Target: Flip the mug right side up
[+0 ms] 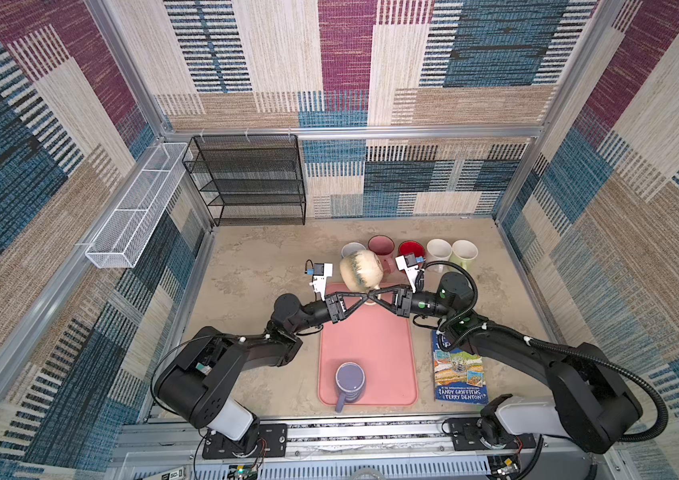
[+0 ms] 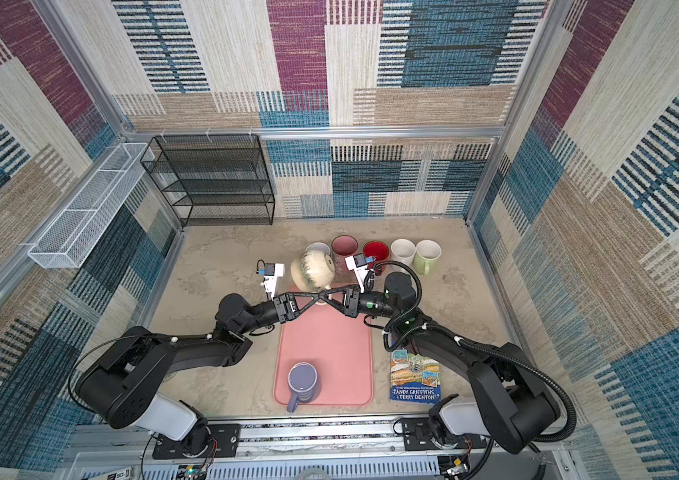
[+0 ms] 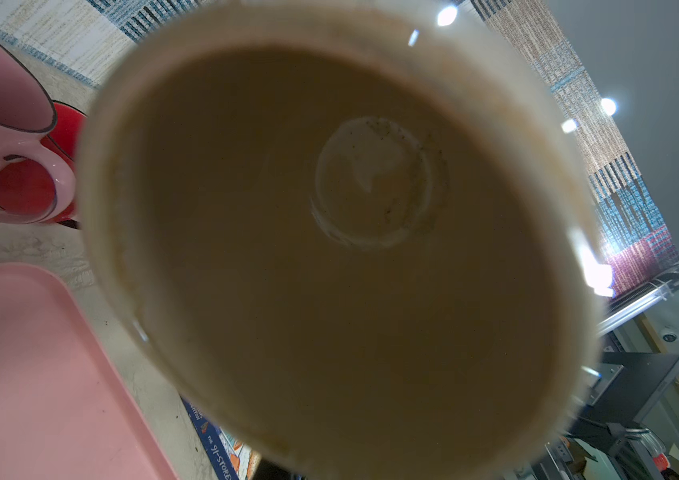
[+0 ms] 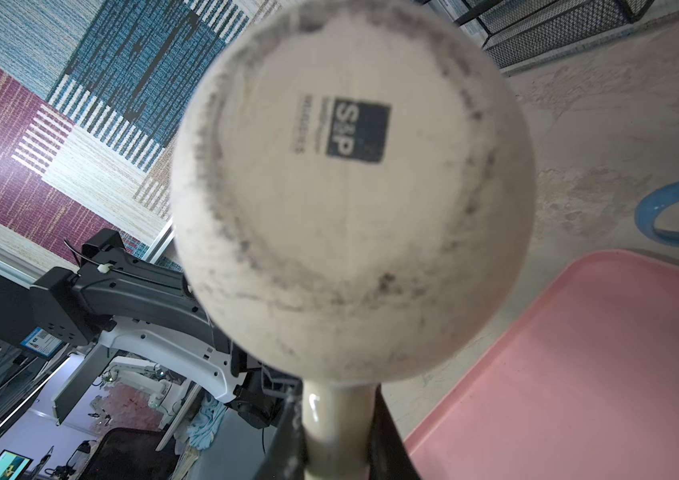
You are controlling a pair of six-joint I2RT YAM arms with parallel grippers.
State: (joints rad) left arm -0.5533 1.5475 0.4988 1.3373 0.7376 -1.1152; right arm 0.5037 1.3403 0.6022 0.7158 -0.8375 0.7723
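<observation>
Clamping the mug (image 1: 360,272) by its handle, right gripper (image 1: 376,296) is closed; left gripper (image 1: 359,297) tips meet there too, can't tell if gripping. Mug hangs sideways above pink tray (image 1: 371,353) far end, mouth toward left arm.

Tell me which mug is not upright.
The cream mug, held sideways in the air by its handle in the right arm's fingers; the purple mug and the five in the back row stand mouth up.
</observation>
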